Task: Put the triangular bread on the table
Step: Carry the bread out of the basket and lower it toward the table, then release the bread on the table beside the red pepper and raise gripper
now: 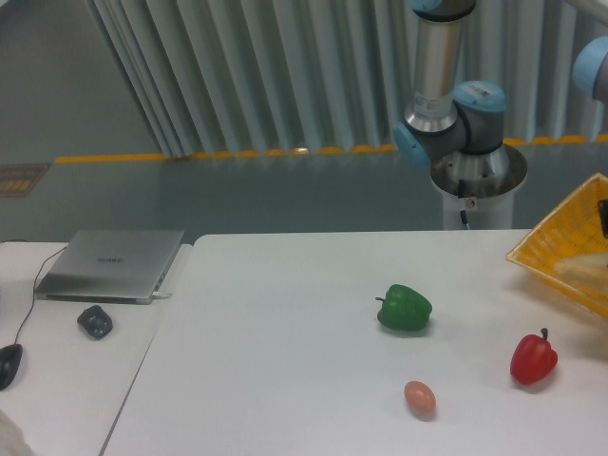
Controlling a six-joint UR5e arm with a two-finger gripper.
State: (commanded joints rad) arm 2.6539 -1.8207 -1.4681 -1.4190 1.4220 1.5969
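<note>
Bread, triangular (581, 267), at the yellow basket (556, 249), far right: likely light, soft, crushable; grip gently across its flat faces; gripper (603, 218) barely visible, state unclear.

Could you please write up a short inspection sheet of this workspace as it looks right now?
Surface: white table, smooth.
Job's things: triangular bread at the yellow basket, right edge; whether the gripper has it is unclear.
Clutter: green pepper, red pepper, egg on the table.
Grippers: gripper barely in view over the basket; state unclear.
Cables: black cable by the laptop.
Surroundings: side desk, mouse, small dark object.
</note>
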